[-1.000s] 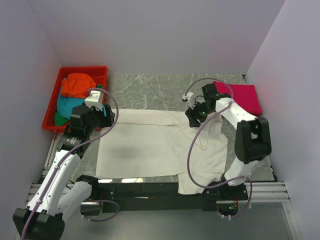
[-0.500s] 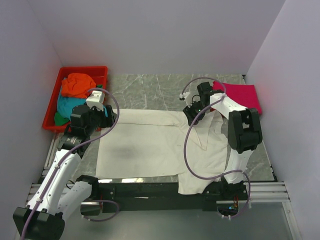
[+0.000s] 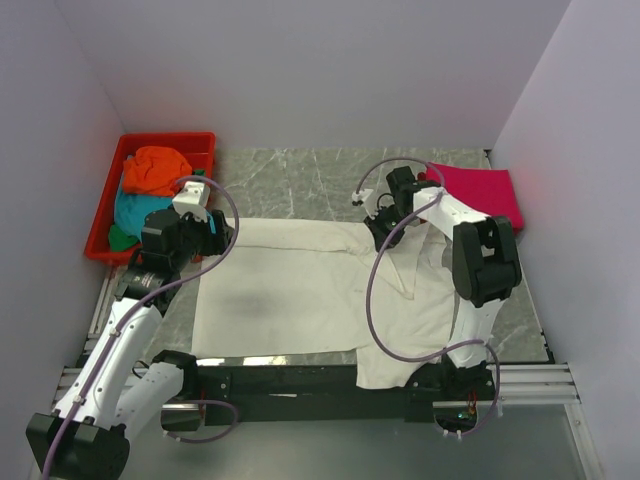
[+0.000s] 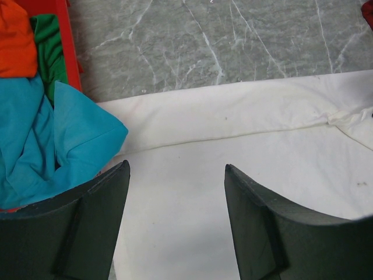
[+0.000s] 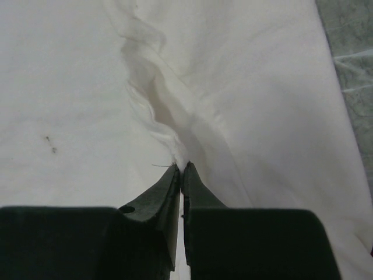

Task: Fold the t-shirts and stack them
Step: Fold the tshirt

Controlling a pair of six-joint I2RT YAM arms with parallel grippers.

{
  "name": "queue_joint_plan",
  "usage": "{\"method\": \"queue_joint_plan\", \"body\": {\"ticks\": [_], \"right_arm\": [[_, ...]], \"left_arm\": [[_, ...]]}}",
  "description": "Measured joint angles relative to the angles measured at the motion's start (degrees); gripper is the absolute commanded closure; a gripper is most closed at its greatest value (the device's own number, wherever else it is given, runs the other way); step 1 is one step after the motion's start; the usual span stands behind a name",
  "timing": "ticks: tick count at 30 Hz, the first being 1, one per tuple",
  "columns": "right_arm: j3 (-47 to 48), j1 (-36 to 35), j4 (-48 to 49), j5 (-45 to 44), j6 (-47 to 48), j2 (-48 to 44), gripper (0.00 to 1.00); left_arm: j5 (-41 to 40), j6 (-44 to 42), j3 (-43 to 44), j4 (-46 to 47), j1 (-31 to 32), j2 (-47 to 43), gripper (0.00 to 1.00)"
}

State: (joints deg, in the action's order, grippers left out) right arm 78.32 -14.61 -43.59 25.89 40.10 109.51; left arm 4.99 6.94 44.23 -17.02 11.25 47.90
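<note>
**benchrat:** Grey marbled table (image 3: pixel 300 180) inside plain pale walls. The red tray (image 3: pixel 165 138) is sitting at the far left corner; it's holding a bunched orange t-shirt (image 3: pixel 155 170), a teal t-shirt (image 3: pixel 135 210) spilling over its near edge, and a bit of green cloth (image 4: pixel 49 52). A folded magenta-pink t-shirt (image 3: pixel 480 192) is lying by itself at the far right.

**foldfan:** What are the arms doing?

**benchrat:** The left arm is stretching forward next to the tray; the left gripper (image 4: pixel 176 169) is hovering over the far left edge of the cream-white t-shirt (image 3: pixel 290 290), jaws spread wide with nothing between them. The right arm is bending at the elbow and reaching in towards the middle; the right gripper (image 5: pixel 180 166) is pressing down on the cream-white t-shirt, jaws closed to a slit, pinching a raised wrinkle.

**foldfan:** And the shirt?

**benchrat:** It's covering most of the near table; the left part is lying flat with a faint grey smudge, and creases are running out from the pinch; the near right part is hanging over the rail.
</note>
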Motion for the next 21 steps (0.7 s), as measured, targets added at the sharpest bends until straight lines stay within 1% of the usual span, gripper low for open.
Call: {"method": "queue_joint_plan", "body": {"ticks": [2, 5, 11, 14, 15, 16, 18, 21], "right_arm": [[0.0, -0.5, -0.3, -0.2, 0.0, -1.1, 1.0], [-0.5, -1.8, -0.5, -0.5, 0.0, -3.9, 1.0], [-2.9, -7.2, -1.3, -0.8, 0.3, -7.3, 1.0], [-4.2, -10.7, -2.1, -0.8, 0.3, -7.3, 0.81], [-4.7, -12.2, -2.4, -0.8, 0.2, -7.3, 0.69], [-5.0, -13.6, -2.8, -0.8, 0.0, -7.3, 0.66], [-5.4, -16.1, -3.2, -0.9, 0.2, -7.1, 0.62], [-5.6, -18.4, -3.7, -0.3, -0.1, -7.2, 0.61]], "left_arm": [[0.1, 0.0, 0.0, 0.0, 0.0, 0.1, 0.29], [0.2, 0.0, 0.0, 0.0, 0.0, 0.4, 0.28], [0.2, 0.0, 0.0, 0.0, 0.0, 0.4, 0.28], [0.2, 0.0, 0.0, 0.0, 0.0, 0.4, 0.28], [0.2, 0.0, 0.0, 0.0, 0.0, 0.4, 0.28], [0.2, 0.0, 0.0, 0.0, 0.0, 0.4, 0.28], [0.2, 0.0, 0.0, 0.0, 0.0, 0.4, 0.28], [0.2, 0.0, 0.0, 0.0, 0.0, 0.4, 0.28]]}}
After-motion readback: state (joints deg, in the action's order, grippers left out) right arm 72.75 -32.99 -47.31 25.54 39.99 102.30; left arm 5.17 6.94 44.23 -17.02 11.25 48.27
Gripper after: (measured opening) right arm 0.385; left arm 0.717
